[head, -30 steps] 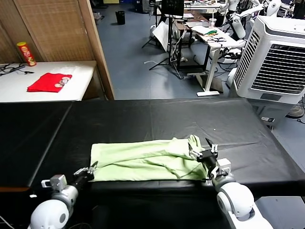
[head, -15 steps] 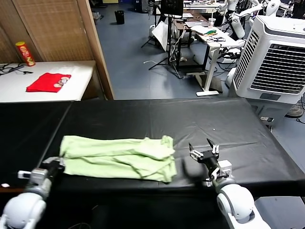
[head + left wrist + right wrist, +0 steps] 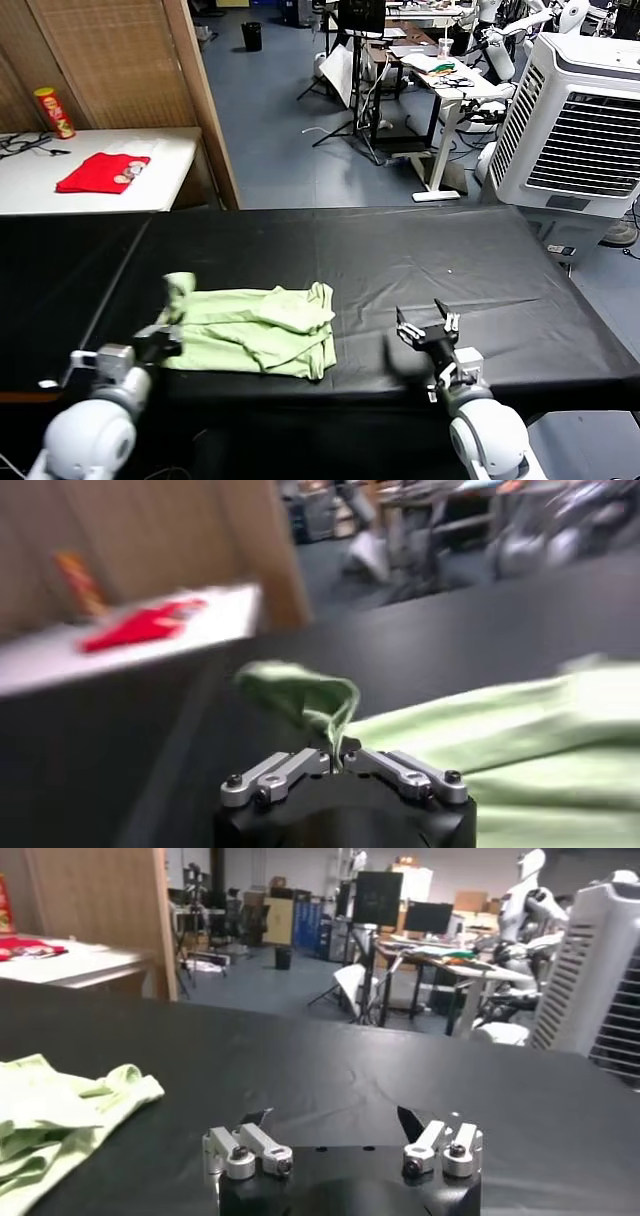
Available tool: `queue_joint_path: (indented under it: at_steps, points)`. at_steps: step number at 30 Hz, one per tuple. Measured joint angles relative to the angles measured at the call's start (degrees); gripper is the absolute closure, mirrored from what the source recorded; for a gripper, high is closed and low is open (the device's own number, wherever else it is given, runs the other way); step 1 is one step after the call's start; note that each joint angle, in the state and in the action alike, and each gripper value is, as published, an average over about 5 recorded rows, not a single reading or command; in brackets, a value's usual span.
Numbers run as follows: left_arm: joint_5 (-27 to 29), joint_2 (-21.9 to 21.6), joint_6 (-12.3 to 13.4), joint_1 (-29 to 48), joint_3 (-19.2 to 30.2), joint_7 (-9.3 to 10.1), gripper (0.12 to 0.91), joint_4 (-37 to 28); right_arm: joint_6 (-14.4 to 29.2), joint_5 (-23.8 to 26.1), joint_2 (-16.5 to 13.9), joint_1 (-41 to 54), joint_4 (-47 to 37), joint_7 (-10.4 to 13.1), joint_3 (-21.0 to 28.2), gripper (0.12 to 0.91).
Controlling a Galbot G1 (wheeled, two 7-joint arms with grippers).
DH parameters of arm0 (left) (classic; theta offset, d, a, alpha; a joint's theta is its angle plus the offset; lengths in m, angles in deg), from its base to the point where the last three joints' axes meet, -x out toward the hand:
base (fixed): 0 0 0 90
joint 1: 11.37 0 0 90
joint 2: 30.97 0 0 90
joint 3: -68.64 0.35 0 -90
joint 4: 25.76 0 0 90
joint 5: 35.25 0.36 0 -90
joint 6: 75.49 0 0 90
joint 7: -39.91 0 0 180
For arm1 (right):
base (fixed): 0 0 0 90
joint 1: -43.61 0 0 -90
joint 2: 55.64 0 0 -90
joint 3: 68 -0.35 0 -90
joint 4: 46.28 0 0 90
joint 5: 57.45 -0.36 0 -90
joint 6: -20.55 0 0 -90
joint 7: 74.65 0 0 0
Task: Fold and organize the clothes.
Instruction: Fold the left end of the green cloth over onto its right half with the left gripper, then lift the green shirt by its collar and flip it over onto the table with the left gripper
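Near the table's left edge, the left gripper point(image 3: 163, 343) pinches the polo shirt point(image 3: 255, 331), now dragged leftward and bunched, while the right gripper point(image 3: 428, 332), jaws spread, has let go, suggesting folding rather than repositioning.

The pale green shirt point(image 3: 255, 331) lies bunched in folds on the black table point(image 3: 420, 250), left of centre and near the front edge. The left gripper point(image 3: 160, 343) is closed on the shirt's left end, where a corner of fabric stands raised. The right gripper point(image 3: 427, 330) hovers over bare table right of the shirt, well apart from it, fingers spread. A red cloth point(image 3: 103, 172) and a red can point(image 3: 54, 111) rest on the white table point(image 3: 60, 195) at far left. A white cooler unit point(image 3: 575, 120) stands at far right.
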Motion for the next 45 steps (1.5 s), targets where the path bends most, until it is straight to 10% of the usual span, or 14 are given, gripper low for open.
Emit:
queue_joint_path:
  at_steps: [23, 35, 45]
  points:
    - [-2.77, 11.87, -0.27, 5.36, 14.02, 1.57, 0.865, -1.18, 0.20, 1.69, 2.42, -3.31, 0.61, -0.34, -0.82, 0.227]
    - [-7.14, 15.47, 0.60, 5.07, 13.05, 2.25, 0.293, -1.63, 1.39, -1.44, 0.83, 0.21, -0.67, -3.84, 3.18, 0.227]
    - [-1.84, 11.54, 3.06, 2.49, 6.27, 0.74, 0.232, -0.69, 1.64, -3.89, 0.74, 10.93, -5.76, -6.17, 15.37, 0.227]
